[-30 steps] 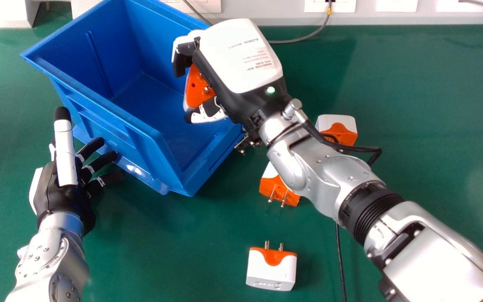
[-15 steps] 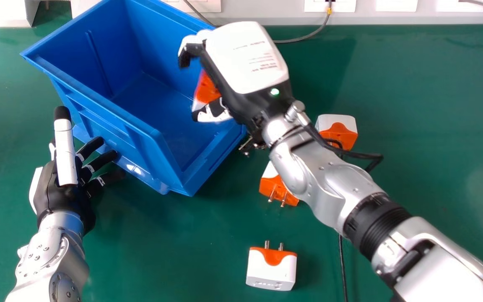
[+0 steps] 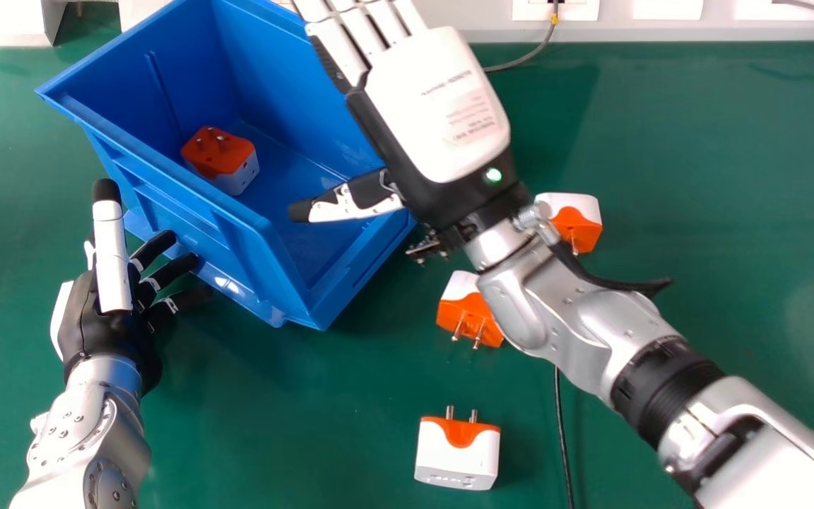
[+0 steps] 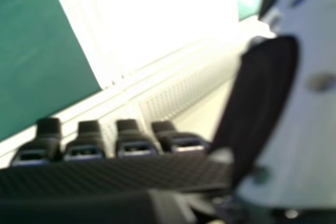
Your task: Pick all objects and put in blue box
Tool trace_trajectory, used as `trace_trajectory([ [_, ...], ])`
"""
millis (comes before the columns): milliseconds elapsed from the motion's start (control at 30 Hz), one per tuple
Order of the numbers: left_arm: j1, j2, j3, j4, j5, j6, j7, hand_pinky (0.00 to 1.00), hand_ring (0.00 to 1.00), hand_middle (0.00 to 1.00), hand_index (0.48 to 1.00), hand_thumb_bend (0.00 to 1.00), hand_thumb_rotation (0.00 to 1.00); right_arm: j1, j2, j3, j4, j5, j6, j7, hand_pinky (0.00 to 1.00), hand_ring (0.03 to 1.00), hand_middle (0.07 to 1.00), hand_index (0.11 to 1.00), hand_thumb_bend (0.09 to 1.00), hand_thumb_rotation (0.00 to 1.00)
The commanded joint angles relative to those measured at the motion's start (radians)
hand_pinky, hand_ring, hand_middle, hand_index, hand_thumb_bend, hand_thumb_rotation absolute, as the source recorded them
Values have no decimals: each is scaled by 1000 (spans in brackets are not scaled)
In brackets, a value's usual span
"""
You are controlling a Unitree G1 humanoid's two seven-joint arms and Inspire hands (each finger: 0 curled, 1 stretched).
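Observation:
Over the right side of the blue box [image 3: 237,226] in the head view, my right hand [image 3: 439,106] is open, its fingers straight and its thumb out. An orange-and-white adapter [image 3: 222,159] lies inside the box, apart from the hand. In the right hand view my right hand [image 4: 131,142] has extended fingers and holds nothing. My left hand [image 3: 107,311] rests open beside the box's near left wall. Three more adapters are on the table: one [image 3: 458,452] near the front, another [image 3: 467,311] by my right wrist, and a third [image 3: 573,219] beyond the forearm, partly covered.
The green table [image 3: 718,177] extends right of the right arm. A black cable [image 3: 562,438] runs down the table beneath that arm. Along the back stands a pale wall strip [image 3: 689,32] with sockets and a grey cable [image 3: 527,58].
My right hand has uncurled and let go of the adapter, which now lies in the box. The right arm has shifted slightly right. My left hand has kept still.

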Motion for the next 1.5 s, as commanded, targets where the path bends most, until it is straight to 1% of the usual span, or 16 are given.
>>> trace_trajectory([
  [0, 24, -17, -18, 15, 4, 43, 4, 650, 749, 838, 908, 860, 935, 54, -40, -23, -94, -3, -25, -52, 920, 999, 999, 999, 1000, 403],
  [167, 23, -19, -17, 9, 4, 50, 9, 648, 748, 837, 907, 860, 935, 179, -120, -57, -202, 17, -72, -51, 906, 1000, 1000, 1000, 1000, 412],
  [267, 25, -20, -18, -4, 3, 59, 12, 651, 747, 836, 905, 860, 935, 291, -180, -72, -253, 41, -107, 5, 893, 1000, 1000, 1000, 1000, 453],
  [367, 27, -16, -15, -10, 0, 66, 8, 654, 743, 840, 909, 859, 935, 379, -228, -76, -286, 58, -140, 77, 879, 1000, 1000, 1000, 1000, 510],
  [400, 28, -13, -13, -10, -1, 66, 5, 658, 742, 843, 912, 858, 935, 414, -259, -71, -291, 77, -170, 140, 870, 1000, 1000, 1000, 1000, 538],
  [500, 33, -4, -7, -15, -4, 71, -2, 664, 744, 845, 914, 858, 935, 482, -327, -68, -293, 144, -245, 333, 869, 1000, 1000, 1000, 1000, 564],
  [567, 36, 0, -4, -19, -4, 73, -6, 666, 746, 845, 914, 858, 935, 501, -346, -76, -276, 178, -273, 432, 873, 1000, 1000, 1000, 1000, 576],
  [700, 34, 16, 9, -7, -4, 69, -17, 662, 745, 844, 913, 857, 936, 529, -343, -81, -286, 190, -253, 556, 885, 1000, 1000, 1000, 1000, 614],
  [800, 36, 21, 13, -1, -1, 64, -20, 653, 740, 837, 908, 855, 936, 540, -341, -79, -318, 186, -245, 623, 889, 1000, 1000, 1000, 1000, 646],
  [900, 41, 25, 18, -7, 1, 64, -21, 648, 737, 833, 906, 855, 935, 551, -338, -71, -346, 167, -233, 675, 880, 1000, 1000, 1000, 1000, 661],
  [933, 41, 27, 19, -4, 2, 62, -22, 646, 736, 832, 905, 855, 935, 554, -338, -71, -355, 168, -225, 698, 876, 1000, 1000, 1000, 1000, 664],
  [1100, 32, 35, 15, 30, 13, 40, -23, 647, 731, 826, 899, 858, 936, 571, -337, -72, -402, 171, -179, 780, 864, 992, 998, 1000, 1000, 662],
  [1167, 32, 35, 13, 31, 13, 39, -22, 646, 731, 825, 898, 859, 936, 578, -336, -74, -414, 167, -170, 785, 854, 984, 993, 1000, 1000, 653],
  [1300, 37, 33, 8, 21, 15, 40, -16, 644, 730, 825, 897, 861, 936, 584, -336, -62, -432, 112, -154, 753, 829, 968, 981, 993, 996, 633],
  [1367, 41, 32, 7, 8, 13, 48, -13, 644, 730, 825, 897, 861, 936, 585, -336, -55, -441, 87, -144, 746, 829, 968, 981, 993, 996, 633],
  [1467, 37, 38, 9, 19, 11, 46, -17, 641, 728, 824, 897, 862, 937, 583, -339, -51, -458, 74, -124, 778, 788, 937, 957, 971, 970, 602],
])
